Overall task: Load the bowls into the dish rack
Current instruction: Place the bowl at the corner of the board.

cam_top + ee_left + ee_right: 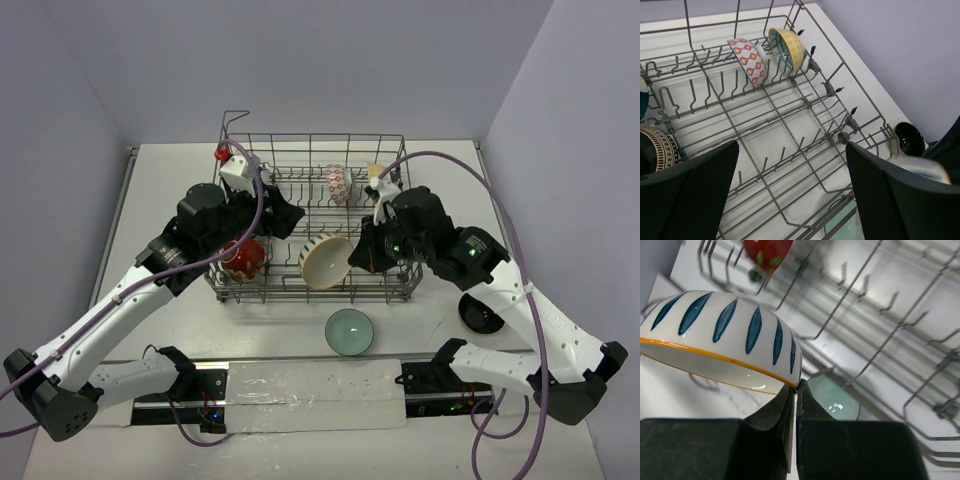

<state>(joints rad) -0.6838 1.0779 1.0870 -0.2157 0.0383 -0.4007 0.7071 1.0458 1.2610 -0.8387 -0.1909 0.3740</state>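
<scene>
The grey wire dish rack [312,291] stands mid-table. My right gripper [356,256] is shut on the rim of a white bowl with blue stripes [325,260], held tilted at the rack's front; in the right wrist view its jaws [796,388] pinch that bowl's orange-edged rim [720,335]. My left gripper [284,216] hovers open over the rack floor [805,107], with nothing between the fingers [790,150]. A red bowl [244,258] sits front left in the rack. A red-patterned bowl [749,60] and a yellow checked bowl [788,47] stand on edge at the back.
A pale green bowl [350,332] lies on the table in front of the rack, and a black bowl [482,316] sits to its right under my right arm. A black patterned bowl [657,148] shows at the left edge of the left wrist view. Purple cables arc over both arms.
</scene>
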